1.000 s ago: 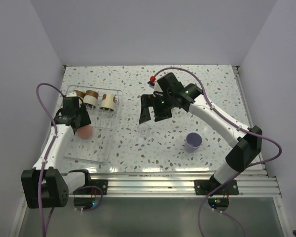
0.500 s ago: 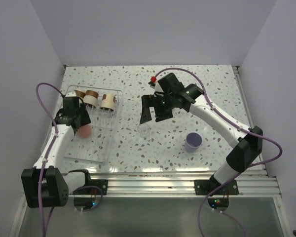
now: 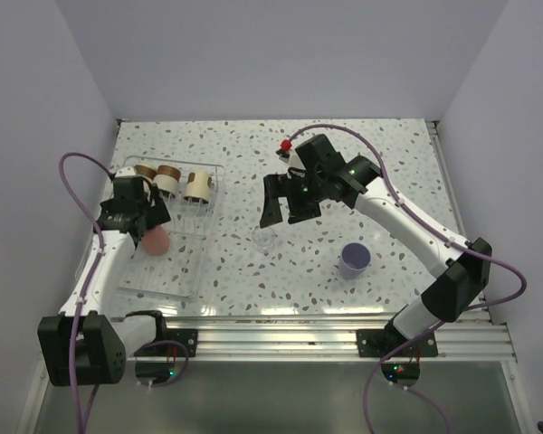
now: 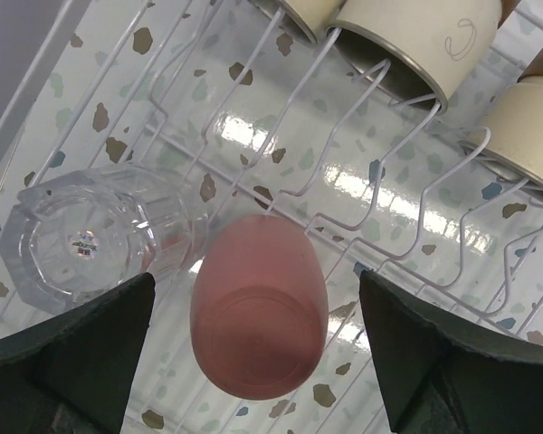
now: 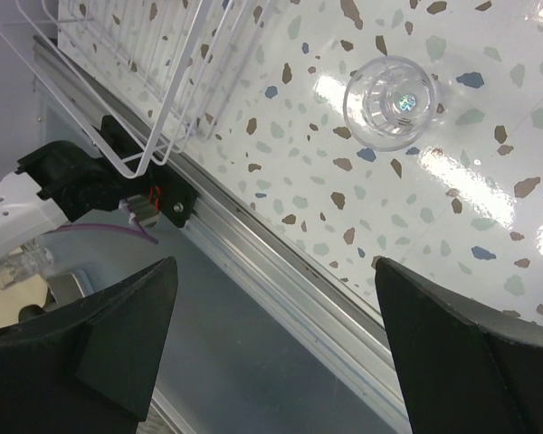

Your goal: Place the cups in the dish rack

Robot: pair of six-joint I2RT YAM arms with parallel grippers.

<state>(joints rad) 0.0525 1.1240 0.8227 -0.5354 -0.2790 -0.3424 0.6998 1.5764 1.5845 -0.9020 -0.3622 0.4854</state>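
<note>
While left jaws and right jaws are gaping empty, clear cup point(image 4: 127, 221) sticker point(image 4: 83, 242) is printing too small to read; cream cups point(image 4: 407, 36) are running off-frame.

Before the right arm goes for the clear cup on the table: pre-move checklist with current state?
1. Right gripper open: ok, fingers spread wide.
2. Loose clear cup standing with nothing touching it: ok.
3. That cup centred between the fingers: not ok, it sits off toward one finger in the right wrist view.
4. Left gripper clear of the coral-red cup: ok, open with a gap on both sides.
5. Free space in the dish rack: ok, the near half is partly bare.
6. Lavender cup out of the way: ok, it stands apart from the clear one.
</note>
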